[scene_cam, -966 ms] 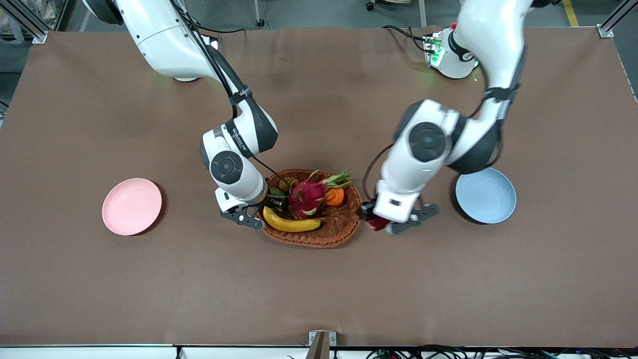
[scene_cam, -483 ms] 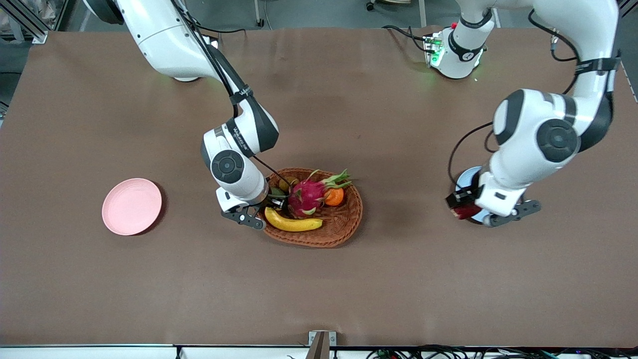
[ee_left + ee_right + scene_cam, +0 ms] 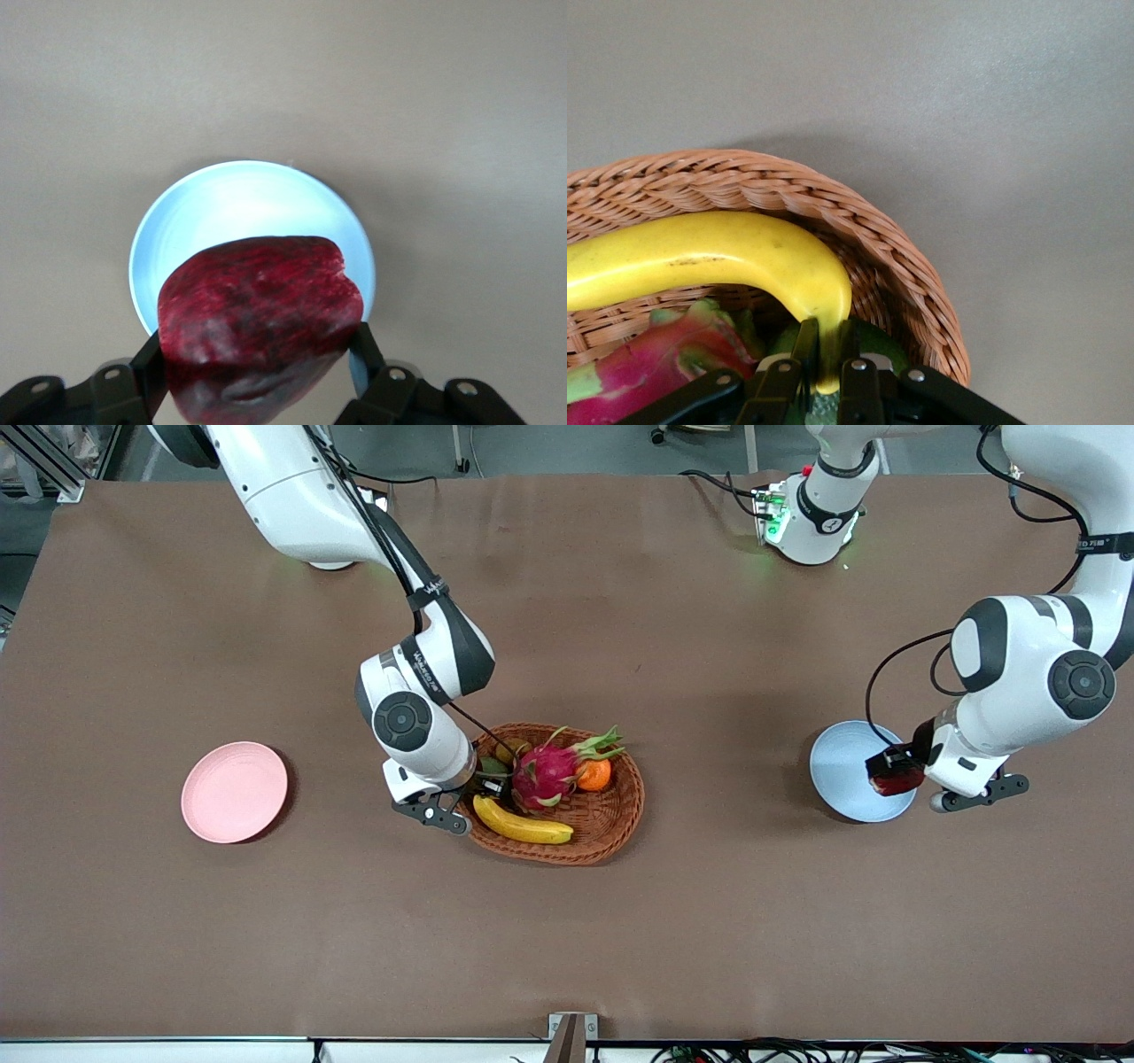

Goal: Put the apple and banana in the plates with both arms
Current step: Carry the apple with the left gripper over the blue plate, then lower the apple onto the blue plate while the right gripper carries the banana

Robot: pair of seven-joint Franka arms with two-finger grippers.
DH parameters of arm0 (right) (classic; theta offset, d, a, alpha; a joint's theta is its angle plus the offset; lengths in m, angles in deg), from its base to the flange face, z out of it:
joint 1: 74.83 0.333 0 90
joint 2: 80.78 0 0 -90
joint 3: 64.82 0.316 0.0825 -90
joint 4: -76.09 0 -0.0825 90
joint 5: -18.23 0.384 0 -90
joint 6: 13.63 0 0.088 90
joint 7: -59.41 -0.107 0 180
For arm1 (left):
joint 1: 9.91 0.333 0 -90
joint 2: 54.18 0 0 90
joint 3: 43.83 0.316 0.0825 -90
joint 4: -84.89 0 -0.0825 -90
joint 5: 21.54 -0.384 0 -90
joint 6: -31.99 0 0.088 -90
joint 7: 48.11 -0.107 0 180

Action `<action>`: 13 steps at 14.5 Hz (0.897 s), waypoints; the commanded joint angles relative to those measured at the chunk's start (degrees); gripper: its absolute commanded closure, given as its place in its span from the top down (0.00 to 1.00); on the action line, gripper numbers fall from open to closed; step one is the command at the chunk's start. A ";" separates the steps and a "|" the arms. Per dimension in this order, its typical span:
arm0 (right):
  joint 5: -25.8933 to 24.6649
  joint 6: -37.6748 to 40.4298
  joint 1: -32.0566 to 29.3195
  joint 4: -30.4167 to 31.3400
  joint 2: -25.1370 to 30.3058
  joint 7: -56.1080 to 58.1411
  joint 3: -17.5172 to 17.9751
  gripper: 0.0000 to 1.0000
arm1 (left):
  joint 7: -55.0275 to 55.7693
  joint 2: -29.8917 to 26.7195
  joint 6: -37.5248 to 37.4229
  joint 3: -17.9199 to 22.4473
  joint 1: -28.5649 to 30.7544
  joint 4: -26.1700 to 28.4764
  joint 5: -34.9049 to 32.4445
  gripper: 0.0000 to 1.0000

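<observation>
**Front view: apple over blue plate, banana gripped in basket**

Front view, brown desk. Left hand up in the air over the edge of the light blue plate toward the left arm's end of the desk, clenched on the dark red apple. Left wrist view: apple pinched between both fingers, blue plate directly below, bare inside.

Right hand down at the rim of the wicker basket at mid-desk, on the side toward the right arm's end. Right wrist view: fingers closed on the dark stem end of the banana, rest of the fruit lying along the basket wall. Banana inside the basket, on the part nearest the front camera. Dragon fruit and orange also in the basket, farther from the camera than the banana.

Pink plate toward the right arm's end, well apart from the basket.
</observation>
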State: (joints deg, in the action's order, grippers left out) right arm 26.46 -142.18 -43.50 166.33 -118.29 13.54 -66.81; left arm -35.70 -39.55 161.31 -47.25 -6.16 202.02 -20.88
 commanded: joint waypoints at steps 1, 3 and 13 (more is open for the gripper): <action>3.53 3.38 -1.18 -1.90 1.20 0.24 -0.21 0.00 | -0.46 1.36 6.88 -0.45 1.08 4.32 -2.23 0.42; 4.51 10.48 -3.28 -6.38 2.35 0.51 -0.12 0.00 | -0.46 2.95 10.40 -0.45 1.17 6.34 -2.68 0.42; 3.63 29.68 -24.10 -9.48 8.58 35.88 -0.65 0.00 | -0.46 5.68 14.55 -0.54 1.44 8.72 -2.77 0.49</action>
State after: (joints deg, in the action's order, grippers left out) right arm 29.61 -113.19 -63.45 154.33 -111.95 41.89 -68.27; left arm -35.97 -33.19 174.87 -47.30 -5.33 209.98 -22.55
